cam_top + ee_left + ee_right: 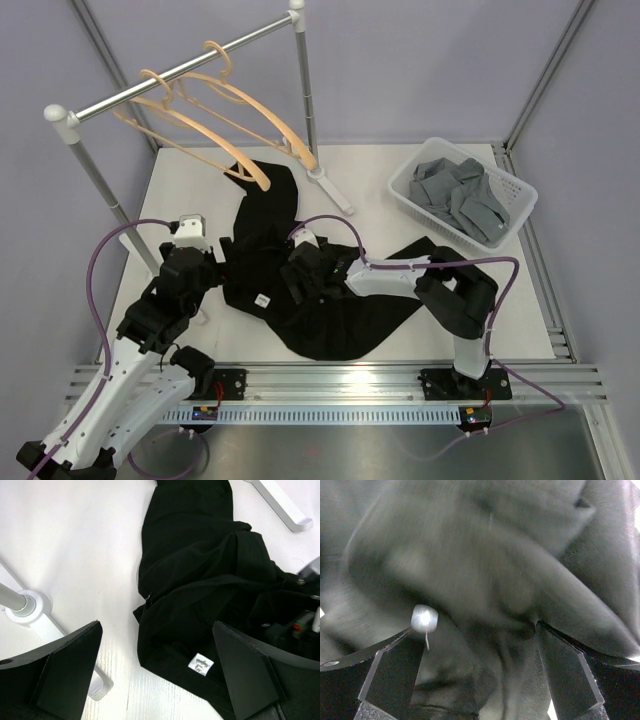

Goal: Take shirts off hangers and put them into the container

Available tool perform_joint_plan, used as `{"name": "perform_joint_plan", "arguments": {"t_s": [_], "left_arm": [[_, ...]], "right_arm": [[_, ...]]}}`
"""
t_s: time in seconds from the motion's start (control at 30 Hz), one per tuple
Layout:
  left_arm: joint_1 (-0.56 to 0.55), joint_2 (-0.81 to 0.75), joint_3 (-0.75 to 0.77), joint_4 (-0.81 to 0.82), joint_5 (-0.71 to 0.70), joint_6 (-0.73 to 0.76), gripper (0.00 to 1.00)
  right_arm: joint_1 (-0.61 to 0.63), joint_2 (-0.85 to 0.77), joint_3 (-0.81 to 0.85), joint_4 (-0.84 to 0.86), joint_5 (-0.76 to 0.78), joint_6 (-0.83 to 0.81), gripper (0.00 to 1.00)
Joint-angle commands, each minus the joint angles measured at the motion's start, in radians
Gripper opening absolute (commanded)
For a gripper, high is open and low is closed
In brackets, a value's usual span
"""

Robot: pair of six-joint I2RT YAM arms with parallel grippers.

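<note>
White tabletop lies under me, with the black shirt crumpled across it between my arms. My left gripper is spread wide with nothing in it, hovering over the shirt's left edge near its white label. My right gripper is spread wide too, low over the dark folds; that view is blurred, so it may be touching cloth. The grey shirt lies in the basket at far right. Both hangers hang bare on the rail.
</note>
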Motion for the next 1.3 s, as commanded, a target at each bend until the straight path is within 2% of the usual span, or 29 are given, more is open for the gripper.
{"name": "perform_joint_plan", "arguments": {"t_s": [0.0,0.17,0.23,0.27,0.3,0.37,0.4,0.5,0.67,0.8,0.93,1.07,1.13,1.27], "left_arm": [[0.006,-0.003,-0.013,0.035,-0.008,0.011,0.99],[0.006,0.002,-0.011,0.035,-0.004,0.015,0.99],[0.008,0.002,-0.011,0.035,-0.004,0.015,0.99],[0.008,0.002,-0.013,0.035,-0.004,0.015,0.99],[0.008,0.002,-0.011,0.035,-0.004,0.015,0.99],[0.008,0.000,-0.013,0.035,-0.004,0.015,0.99],[0.008,-0.001,-0.013,0.035,-0.004,0.015,0.99],[0.008,-0.003,-0.013,0.035,-0.005,0.013,0.99],[0.008,-0.006,-0.014,0.035,-0.007,0.013,0.99],[0.010,-0.004,-0.013,0.035,-0.007,0.013,0.99],[0.010,-0.007,-0.014,0.035,-0.007,0.013,0.99],[0.010,-0.009,-0.014,0.035,-0.007,0.013,0.99],[0.011,-0.009,-0.014,0.035,-0.007,0.013,0.99],[0.011,-0.008,-0.014,0.035,-0.008,0.013,0.99]], "right_arm": [[-0.028,0.051,0.050,0.018,0.049,0.069,0.99],[-0.052,0.114,0.073,-0.065,0.012,0.097,0.98],[-0.060,0.126,0.078,-0.088,0.002,0.112,0.86],[-0.064,0.128,0.078,-0.106,-0.003,0.123,0.78],[-0.069,0.126,0.078,-0.114,-0.014,0.130,0.59],[-0.090,0.113,0.062,-0.125,-0.015,0.152,0.37],[-0.100,0.102,0.053,-0.122,-0.027,0.156,0.21],[-0.132,0.012,-0.039,-0.052,-0.054,0.159,0.01],[-0.157,-0.267,-0.149,-0.054,0.024,0.146,0.00],[-0.204,-0.490,-0.149,-0.123,0.106,0.133,0.00],[-0.317,-0.708,-0.111,-0.185,0.138,0.107,0.00],[-0.405,-0.818,0.014,-0.209,0.164,0.025,0.00],[-0.434,-0.854,0.105,-0.202,0.228,-0.033,0.00],[-0.489,-0.842,0.312,-0.173,0.275,-0.121,0.00]]}}
